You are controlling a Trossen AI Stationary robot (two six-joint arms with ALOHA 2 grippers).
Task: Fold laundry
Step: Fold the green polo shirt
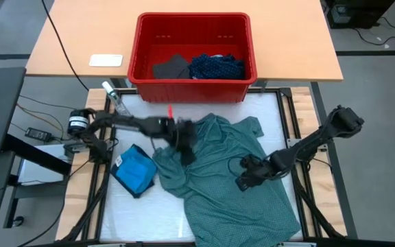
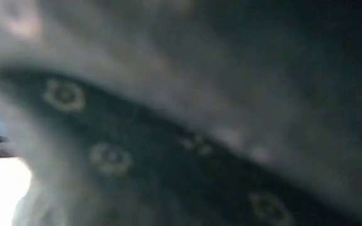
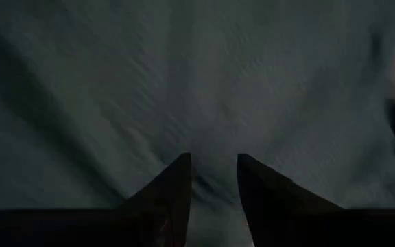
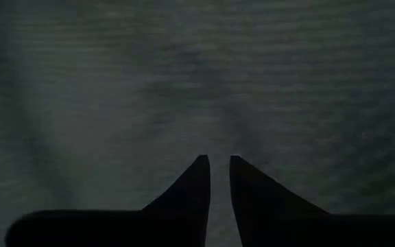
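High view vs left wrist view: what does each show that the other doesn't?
Only the high view: the red bin holding a dark piece and a navy dotted piece, the bright blue garment beside the shirt, the right pincer down on the shirt's right part, and a white card on the wooden table.

Only the left wrist view: the weave up close, and the narrow gap between the left pincer tips above the cloth.

Both: the grey-green shirt and the left pincer above it.

We see both pincers at the grey-green shirt (image 1: pixel 221 182): left pincer (image 1: pixel 186 156) above its collar side, right pincer (image 1: pixel 241 182) down mid-cloth; a bright blue garment (image 1: pixel 136 171) lies beside.
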